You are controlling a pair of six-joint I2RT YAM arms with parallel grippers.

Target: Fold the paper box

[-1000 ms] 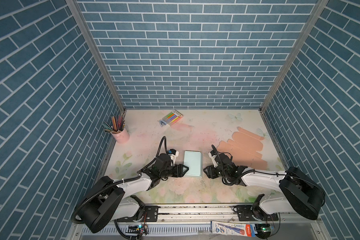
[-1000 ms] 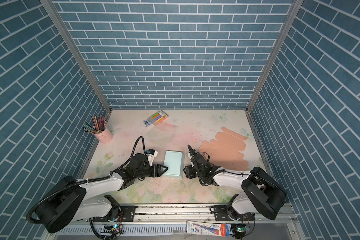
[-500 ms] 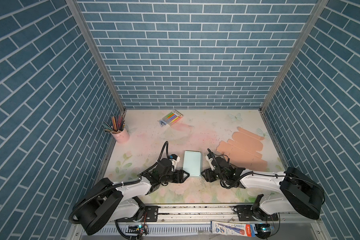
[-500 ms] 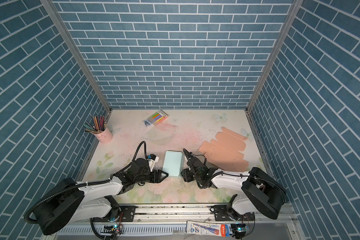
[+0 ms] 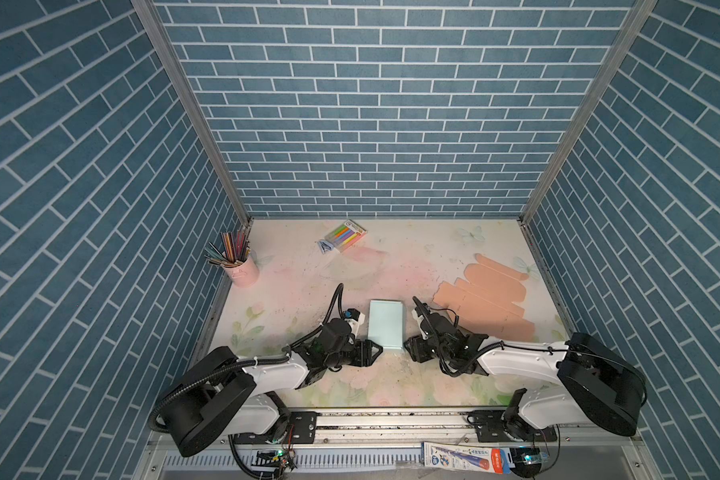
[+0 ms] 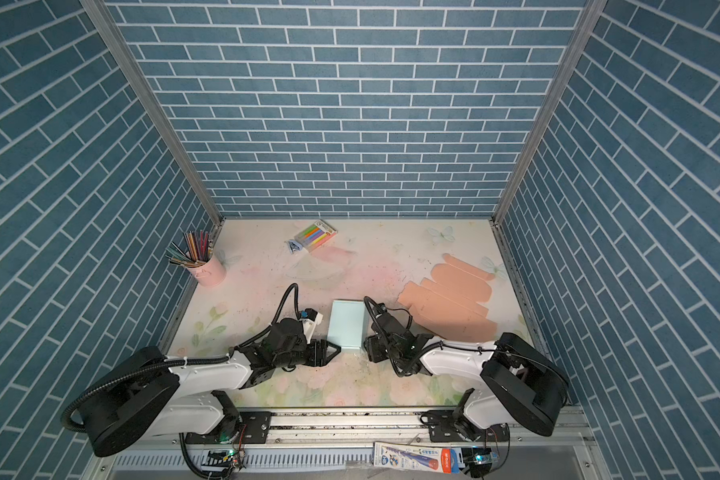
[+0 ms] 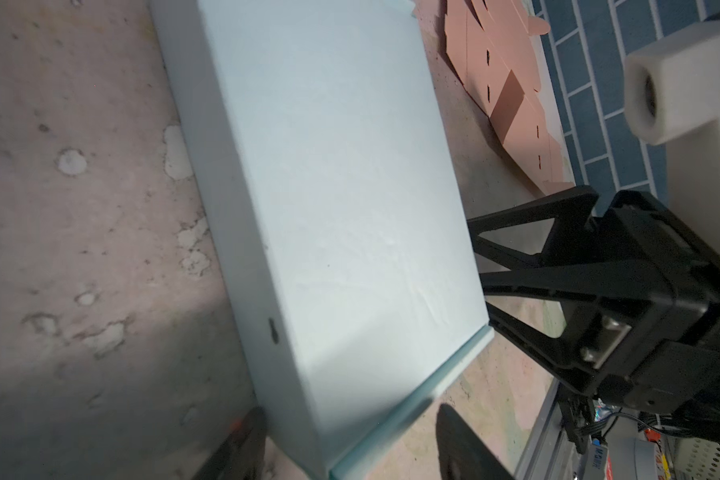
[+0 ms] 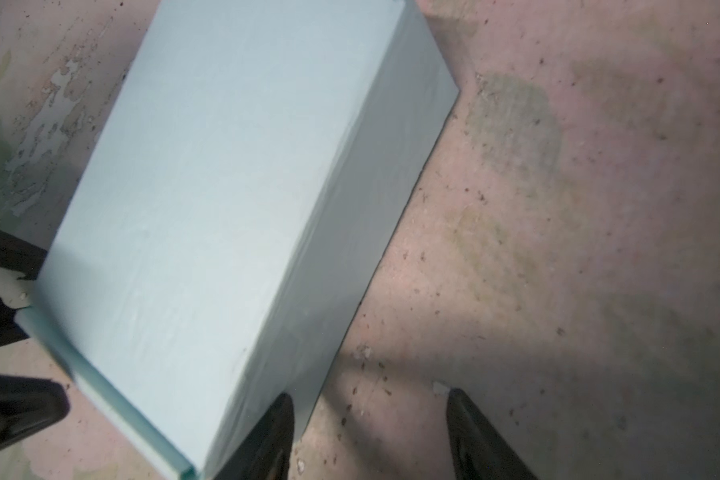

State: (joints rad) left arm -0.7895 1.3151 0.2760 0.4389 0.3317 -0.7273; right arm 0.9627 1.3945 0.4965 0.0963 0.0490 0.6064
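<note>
Sliding back along blue box point(image 5: 386, 322) | left claw point(image 5: 374, 352) spread | right claw point(image 5: 410, 349) spread

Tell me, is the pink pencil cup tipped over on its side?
No, the pink pencil cup stands upright, with colored pencils sticking out of its open top.

This looks like a robot test cell in a lab. The walls point(image 5: 370, 145), printed as blue bricks, sit between aluminium posts point(image 5: 192, 112). A left arm point(image 5: 275, 370) and a right arm point(image 5: 520, 361) are mounted on a metal rail point(image 5: 391, 424) at the flower-printed table point(image 5: 412, 257).
</note>
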